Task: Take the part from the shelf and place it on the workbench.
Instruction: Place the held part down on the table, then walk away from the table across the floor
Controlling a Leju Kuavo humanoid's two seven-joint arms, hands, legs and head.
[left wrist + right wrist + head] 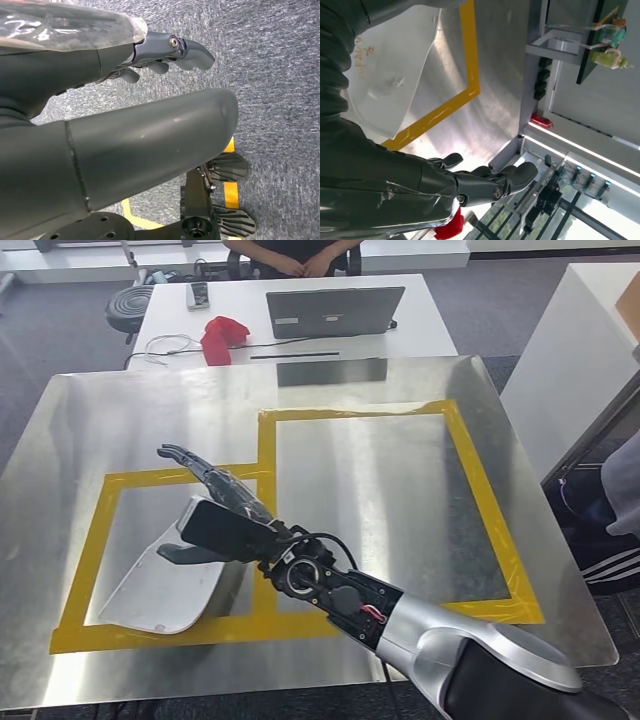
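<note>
The part [162, 590], a pale curved shell, is held tilted over the steel workbench [377, 500] inside the left box of yellow tape [266, 440]. My right hand [219, 515] reaches over the part's far edge from the right. Its fingers are stretched out and spread, and the shell is held between its thumb and fingers. In the right wrist view the part [395, 75] is held in the hand [482, 182], whose fingers point past it. My left hand [143, 130] hangs over grey carpet, its fingers loose and holding nothing.
Behind the workbench stands a white table with a laptop [332, 310], a red cloth [220, 338] and cables. A person [298, 255] sits at its far side. Another person's leg [615, 510] and a white cabinet [581, 350] are to the right.
</note>
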